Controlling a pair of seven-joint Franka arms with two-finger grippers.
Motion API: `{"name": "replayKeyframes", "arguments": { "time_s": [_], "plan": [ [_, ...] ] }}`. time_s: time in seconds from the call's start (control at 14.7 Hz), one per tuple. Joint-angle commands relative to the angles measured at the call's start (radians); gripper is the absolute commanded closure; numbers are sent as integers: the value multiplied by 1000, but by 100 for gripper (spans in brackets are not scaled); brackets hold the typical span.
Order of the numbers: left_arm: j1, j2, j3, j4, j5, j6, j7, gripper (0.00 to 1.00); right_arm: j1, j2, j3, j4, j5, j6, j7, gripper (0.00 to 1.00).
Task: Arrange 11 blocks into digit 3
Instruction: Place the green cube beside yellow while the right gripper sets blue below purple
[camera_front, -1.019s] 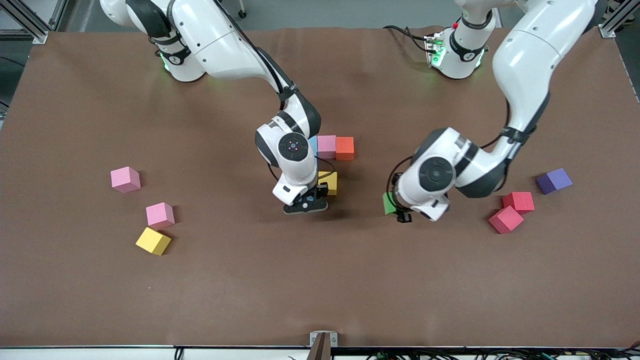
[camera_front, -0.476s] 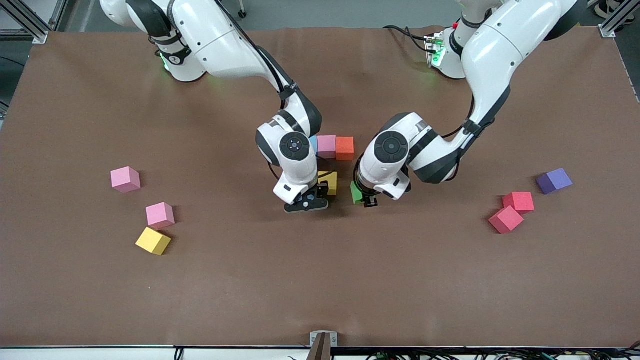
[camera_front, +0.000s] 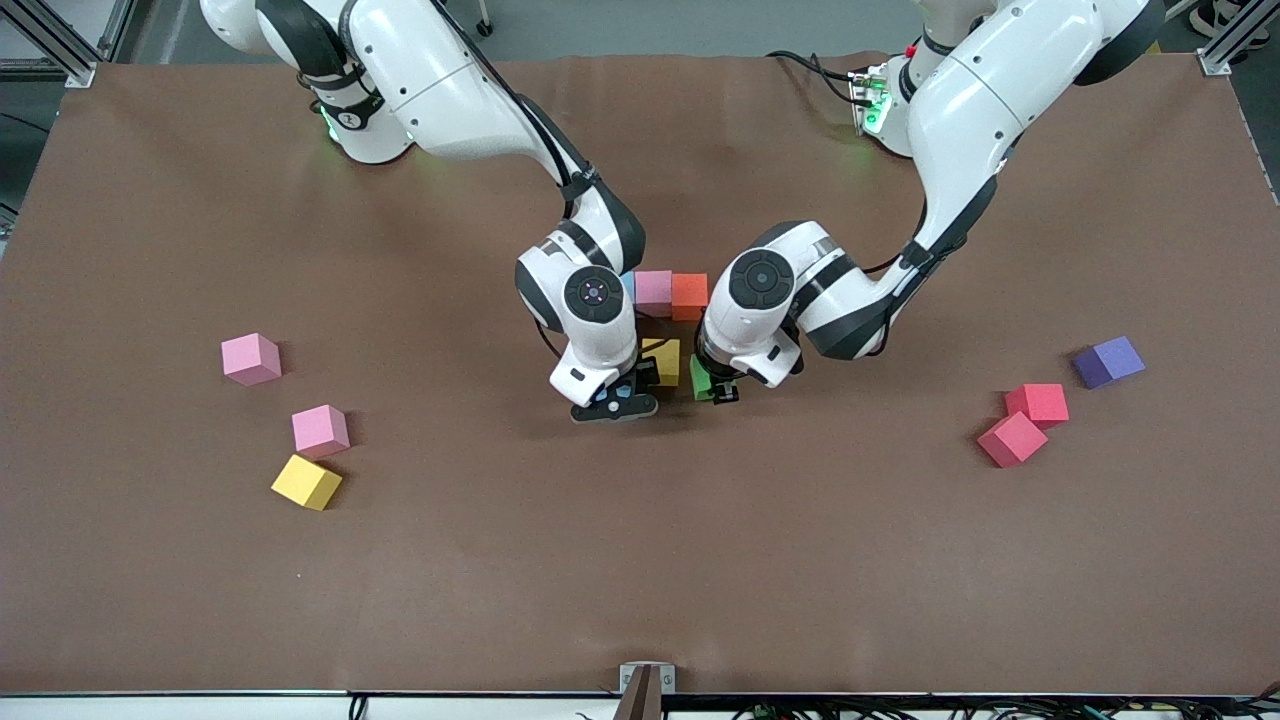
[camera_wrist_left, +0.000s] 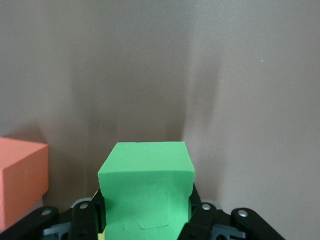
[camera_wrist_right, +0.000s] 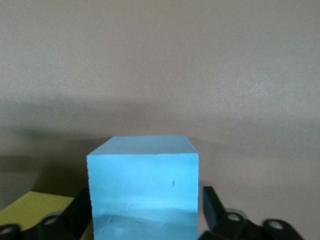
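We see our left gripper (camera_front: 716, 392) clamped on the green block (camera_wrist_left: 146, 192), low beside the yellow block (camera_front: 664, 358) at mid-table. Our right gripper (camera_front: 615, 400) straddles a light blue block (camera_wrist_right: 144, 187); its fingers stand apart; whether they are opening, we cannot tell.

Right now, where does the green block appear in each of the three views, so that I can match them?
Front view: the green block shows as a sliver under the left gripper, beside the yellow block.
Left wrist view: the green block fills the lower middle, between the fingers.
Right wrist view: it is not in it.
Shared landmark: the orange block, also in the left wrist view.
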Motion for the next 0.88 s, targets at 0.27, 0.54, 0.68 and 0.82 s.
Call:
{"name": "replayKeyframes", "arguments": {
  "time_s": [0.27,0.54,0.68,0.82],
  "plan": [
    [-16,20,5,-3,43,29,-23,84,2,-28,-11,5,5,-22,11,0],
    [-22,17,3,-8,42,21,-48,84,-5,-99,-52,9,5,-77,3,0],
    [-29,12,3,-18,42,17,-63,84,-29,-143,-69,9,2,-114,2,0],
    [-34,6,3,-40,42,17,-62,84,-75,-182,-68,8,1,-162,-10,0]
  ]
}}
